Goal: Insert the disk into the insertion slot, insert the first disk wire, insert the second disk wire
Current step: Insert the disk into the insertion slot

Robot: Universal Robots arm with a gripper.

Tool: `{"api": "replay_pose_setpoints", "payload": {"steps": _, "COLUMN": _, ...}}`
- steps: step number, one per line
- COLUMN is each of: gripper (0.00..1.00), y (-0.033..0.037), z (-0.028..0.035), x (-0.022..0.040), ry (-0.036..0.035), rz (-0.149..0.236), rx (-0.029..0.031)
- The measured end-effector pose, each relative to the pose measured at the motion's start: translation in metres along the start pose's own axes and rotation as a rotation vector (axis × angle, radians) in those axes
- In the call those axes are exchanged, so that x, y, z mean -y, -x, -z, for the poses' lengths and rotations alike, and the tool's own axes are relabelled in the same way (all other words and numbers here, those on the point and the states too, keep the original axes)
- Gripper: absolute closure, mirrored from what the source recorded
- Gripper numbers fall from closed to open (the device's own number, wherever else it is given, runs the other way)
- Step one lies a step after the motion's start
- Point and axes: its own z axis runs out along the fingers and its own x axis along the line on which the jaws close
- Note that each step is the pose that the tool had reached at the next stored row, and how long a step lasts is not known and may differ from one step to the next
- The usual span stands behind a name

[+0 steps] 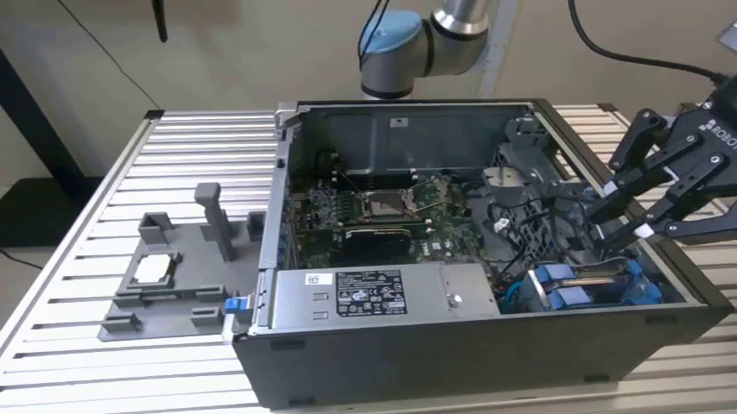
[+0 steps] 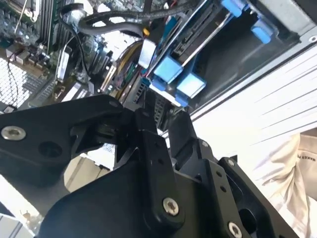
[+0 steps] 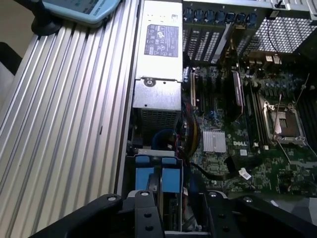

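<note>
one tool (image 1: 627, 226) just above disk (image 1: 589, 280)

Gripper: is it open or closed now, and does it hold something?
Gripper: open, holding nothing, close above the disk.

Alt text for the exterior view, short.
A black robot gripper hangs in the open dark computer case, at the exterior view's right, close above the silver-grey disk in its bright blue plastic frame. The case sits on a ribbed aluminium table, a grey plastic fixture beside it.
</note>
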Motion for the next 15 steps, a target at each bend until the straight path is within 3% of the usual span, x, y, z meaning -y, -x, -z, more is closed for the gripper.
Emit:
{"api": "replay_pose_setpoints", "payload": {"steps": 2, "gripper": 0.61, "y": 0.0004, "z": 0.0049, "x": -0.0029, "ry": -0.0008, "rz": 0.001, "rx": 0.0018}}
{"api": "replay_pose_setpoints", "payload": {"steps": 3, "gripper": 0.61, "y": 0.0005, "z": 0.0042, "x": -0.0036, "ry": -0.0108, "rz": 0.003, "rx": 0.0048}}
{"api": "replay_pose_setpoints", "payload": {"steps": 6, "gripper": 0.61, "y": 0.0012, "z": 0.0038, "x": -0.0049, "ry": -0.0610, "rz": 0.008, "rx": 0.0059}}
{"api": "replay_pose_setpoints", "payload": {"steps": 8, "gripper": 0.61, "y": 0.0017, "z": 0.0035, "x": -0.0054, "ry": -0.0920, "rz": 0.014, "rx": 0.0125}}
{"api": "replay_pose_setpoints", "payload": {"steps": 10, "gripper": 0.61, "y": 0.0021, "z": 0.0029, "x": -0.0061, "ry": -0.1148, "rz": 0.024, "rx": 0.0291}}
{"api": "replay_pose_setpoints", "payload": {"steps": 13, "gripper": 0.61, "y": 0.0027, "z": 0.0014, "x": -0.0093, "ry": -0.1423, "rz": 0.042, "rx": 0.0645}}
{"api": "replay_pose_setpoints", "payload": {"steps": 15, "gripper": 0.61, "y": 0.0033, "z": -0.0003, "x": -0.0120, "ry": -0.1655, "rz": 0.053, "rx": 0.0838}}
